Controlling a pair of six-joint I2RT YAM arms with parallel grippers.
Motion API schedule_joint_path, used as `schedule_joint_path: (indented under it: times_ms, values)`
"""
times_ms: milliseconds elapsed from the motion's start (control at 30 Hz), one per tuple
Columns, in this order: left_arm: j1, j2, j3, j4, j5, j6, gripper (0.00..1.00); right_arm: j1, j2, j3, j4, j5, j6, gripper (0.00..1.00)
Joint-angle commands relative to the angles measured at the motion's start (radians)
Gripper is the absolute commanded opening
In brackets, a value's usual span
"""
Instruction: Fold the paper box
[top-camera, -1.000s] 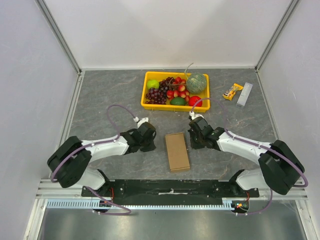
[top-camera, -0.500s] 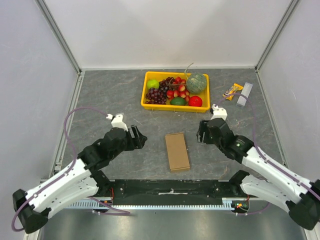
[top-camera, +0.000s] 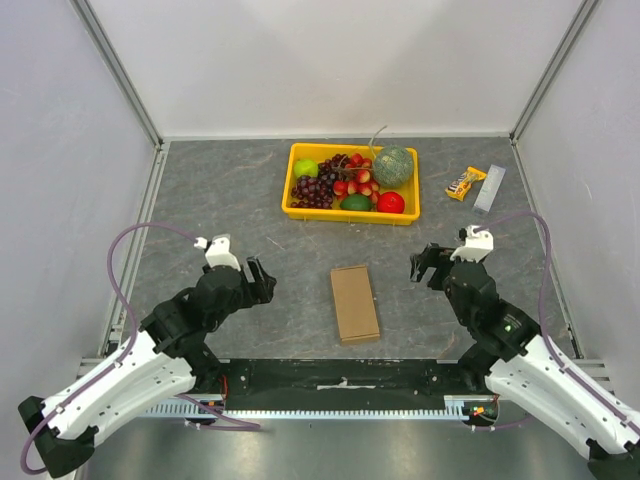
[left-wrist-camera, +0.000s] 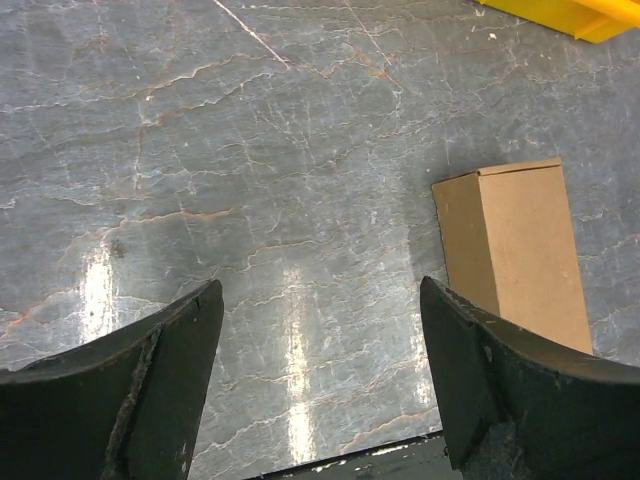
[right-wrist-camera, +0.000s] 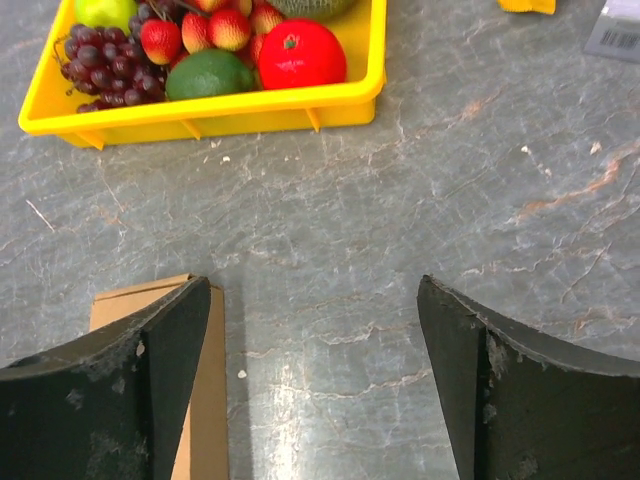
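Observation:
The paper box lies flat on the grey table as a slim closed brown cardboard box, near the front middle. In the left wrist view the paper box sits to the right of my fingers; in the right wrist view its edge shows beside my left finger. My left gripper hovers to the left of the box, open with nothing between its jaws. My right gripper hovers to the right of it, also open and empty. Neither gripper touches the box.
A yellow tray of fruit stands behind the box; the tray also fills the top of the right wrist view. A snack bar and a grey packet lie at the back right. White walls enclose the table.
Both grippers opened and drew back and outward from the box's sides. The arms swung upward and outward. The box has not moved.

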Motion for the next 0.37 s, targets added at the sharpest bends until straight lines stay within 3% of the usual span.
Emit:
schedule_joint_path:
  times_ms: [0,333]
  values:
    - [0.001,-0.032,0.016,-0.017,-0.053,0.024,0.85,-0.002,-0.081,-0.037,0.142,0.062,-0.110,0.92]
    - [-0.001,-0.088,0.007,-0.045,-0.065,-0.007,0.86,-0.002,-0.029,-0.032,0.162,0.129,-0.203,0.93]
